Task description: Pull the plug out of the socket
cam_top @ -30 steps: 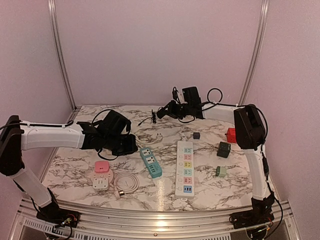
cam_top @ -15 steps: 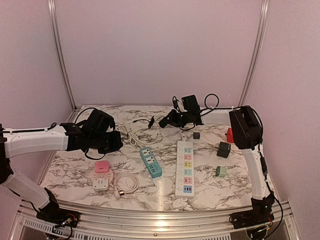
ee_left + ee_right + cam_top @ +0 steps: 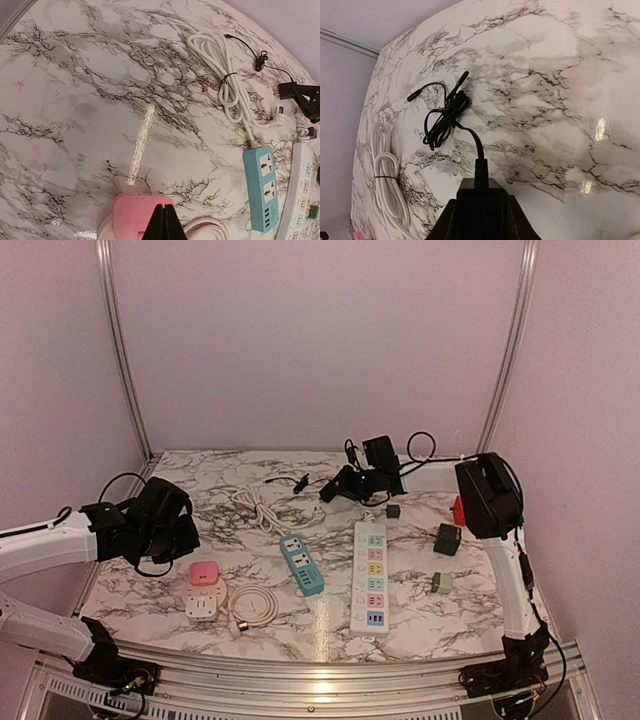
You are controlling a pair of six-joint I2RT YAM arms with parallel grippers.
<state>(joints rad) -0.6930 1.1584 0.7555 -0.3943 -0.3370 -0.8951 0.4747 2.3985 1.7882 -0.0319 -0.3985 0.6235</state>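
Observation:
A pink plug (image 3: 204, 573) sits in a white socket block (image 3: 202, 607) at the near left; it also shows in the left wrist view (image 3: 131, 214). My left gripper (image 3: 183, 538) is shut and empty, and its fingertips (image 3: 164, 216) hover over the pink plug's near edge. My right gripper (image 3: 338, 486) at the back middle is opening around a black adapter plug (image 3: 481, 194), down at the table. The adapter's black cable (image 3: 445, 112) trails in a bundle on the marble. The teal power strip (image 3: 302, 565) and the long white power strip (image 3: 369, 576) lie in the middle.
A bundled white cord (image 3: 255, 508) leads to the teal strip. A coiled white cable (image 3: 256, 606) lies beside the white socket block. A small black cube (image 3: 393, 510), a red adapter (image 3: 461, 509), a dark green adapter (image 3: 447, 538) and a light green one (image 3: 442, 583) lie at the right.
My left arm has drawn back to the left, from beside the teal strip to above the pink plug, uncovering the white cord. My right gripper has moved down with the black adapter.

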